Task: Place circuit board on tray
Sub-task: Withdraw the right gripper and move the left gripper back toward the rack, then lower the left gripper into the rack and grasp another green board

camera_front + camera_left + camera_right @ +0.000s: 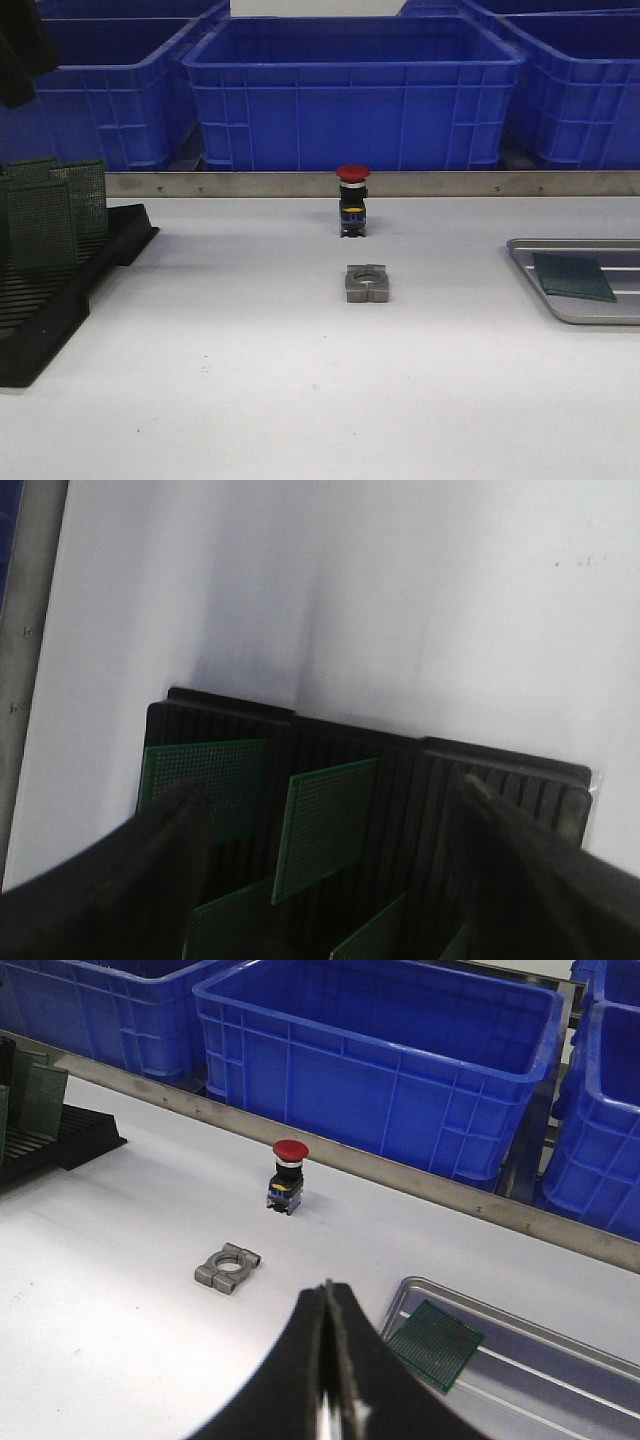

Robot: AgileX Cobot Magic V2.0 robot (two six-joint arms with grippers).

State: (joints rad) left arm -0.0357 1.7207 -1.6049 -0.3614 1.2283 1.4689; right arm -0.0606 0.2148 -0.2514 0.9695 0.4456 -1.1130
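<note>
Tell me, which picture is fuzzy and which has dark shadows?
Left wrist view: open end effector fingers blurred, grey shadow on the table beyond the rack. Front view: sharp, evenly lit, small shadow under the button. Right wrist view: shut end effector blurry up close.

Red-capped push button (352, 201) is standing upright mid-table, a grey metal clamp block (366, 283) lying just in front of it, apart. Blue crates (352, 90) are sitting in a row behind a metal rail (250, 184). White table (300, 390) is bearing all of it.
</note>
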